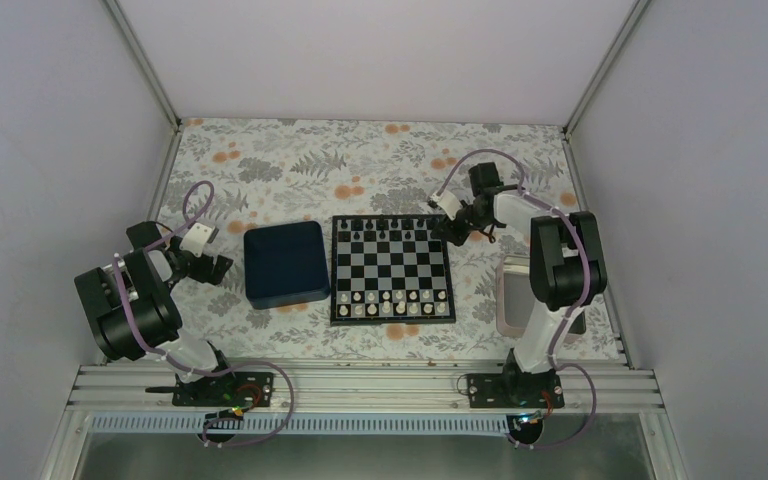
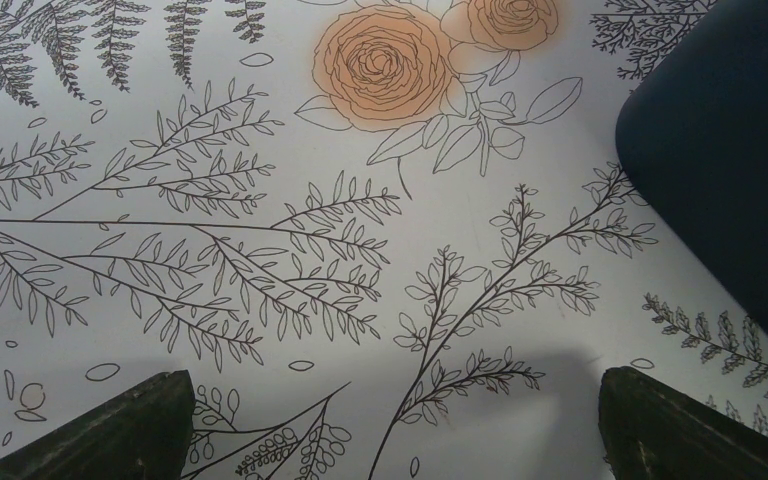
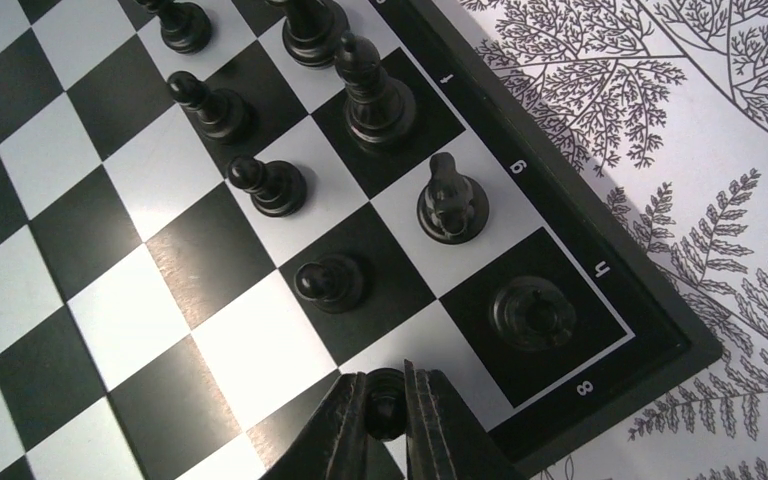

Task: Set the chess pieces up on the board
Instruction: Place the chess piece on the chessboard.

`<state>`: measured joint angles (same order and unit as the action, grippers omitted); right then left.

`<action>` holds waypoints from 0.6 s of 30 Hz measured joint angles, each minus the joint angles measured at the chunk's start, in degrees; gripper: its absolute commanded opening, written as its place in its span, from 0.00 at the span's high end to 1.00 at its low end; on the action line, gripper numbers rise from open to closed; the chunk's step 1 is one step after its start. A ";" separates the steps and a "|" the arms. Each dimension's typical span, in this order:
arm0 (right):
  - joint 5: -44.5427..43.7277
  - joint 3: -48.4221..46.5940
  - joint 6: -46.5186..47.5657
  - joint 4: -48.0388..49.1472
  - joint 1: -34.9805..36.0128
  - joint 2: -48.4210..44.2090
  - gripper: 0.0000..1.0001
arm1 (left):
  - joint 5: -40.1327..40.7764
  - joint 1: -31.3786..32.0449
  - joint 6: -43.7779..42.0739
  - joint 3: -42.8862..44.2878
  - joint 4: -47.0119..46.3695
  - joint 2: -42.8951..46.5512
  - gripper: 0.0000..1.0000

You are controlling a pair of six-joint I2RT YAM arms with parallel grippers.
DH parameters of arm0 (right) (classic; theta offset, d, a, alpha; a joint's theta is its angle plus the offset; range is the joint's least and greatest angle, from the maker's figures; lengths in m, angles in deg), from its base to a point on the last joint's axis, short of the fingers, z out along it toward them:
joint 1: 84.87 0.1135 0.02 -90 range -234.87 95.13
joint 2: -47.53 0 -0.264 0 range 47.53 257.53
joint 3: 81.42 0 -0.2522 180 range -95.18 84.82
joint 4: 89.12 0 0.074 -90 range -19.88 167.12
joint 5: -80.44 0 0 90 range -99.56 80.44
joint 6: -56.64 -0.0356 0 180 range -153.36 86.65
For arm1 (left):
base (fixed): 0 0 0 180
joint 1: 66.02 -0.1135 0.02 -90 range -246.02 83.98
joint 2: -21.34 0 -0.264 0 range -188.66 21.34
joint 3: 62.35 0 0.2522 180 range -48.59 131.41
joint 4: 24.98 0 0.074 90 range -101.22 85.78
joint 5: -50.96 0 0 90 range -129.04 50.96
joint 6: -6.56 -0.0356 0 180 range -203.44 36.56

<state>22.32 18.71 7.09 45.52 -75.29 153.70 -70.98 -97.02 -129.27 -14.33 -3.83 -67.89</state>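
Here, a glossy, rounded black chess piece (image 3: 384, 404) inside the right gripper (image 3: 384, 384).

Dark blue tray (image 1: 283, 262), floral tablecloth (image 1: 290, 160)

In the right wrist view, small pale coordinate marks are seen printed on the black border (image 3: 560, 215) of the board (image 3: 210, 270). From 1 o'clock round to 3 o'clock the letters f, g and h can be read, each turned sideways. A figure 8 is printed on the adjoining edge, at 4 o'clock.
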 measured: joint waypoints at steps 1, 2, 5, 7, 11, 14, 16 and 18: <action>-0.02 -0.04 0.00 0.20 -0.02 0.33 0.89 | 0.00 0.00 0.02 0.00 0.00 0.00 0.00; -0.02 -0.11 0.00 0.39 -0.02 0.63 0.89 | 0.00 0.00 0.00 0.00 0.00 0.00 0.00; 0.20 -0.33 0.00 0.96 -0.02 1.57 0.89 | 0.00 -0.02 0.00 0.00 0.00 0.00 0.00; 0.20 -0.66 0.00 1.27 -0.02 1.79 0.89 | 0.00 -0.02 0.00 0.00 0.00 0.00 0.00; 0.04 -0.96 0.00 1.66 -0.02 2.05 0.88 | 0.00 -0.02 0.00 0.00 0.00 0.00 0.00; -0.04 -1.03 0.00 1.64 -0.02 2.10 0.88 | 0.00 -0.02 0.00 0.00 0.00 0.00 0.00; -0.13 -1.03 0.04 1.60 -0.02 2.12 0.88 | 0.00 -0.02 0.00 0.00 0.00 0.00 0.00; -0.20 -1.03 0.04 1.57 -0.02 2.12 0.89 | 0.00 -0.02 0.00 0.00 0.00 0.00 0.00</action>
<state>22.12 17.69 7.13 47.10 -75.31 155.82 -70.98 -97.05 -129.27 -14.33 -3.83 -67.89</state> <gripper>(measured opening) 0.122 0.999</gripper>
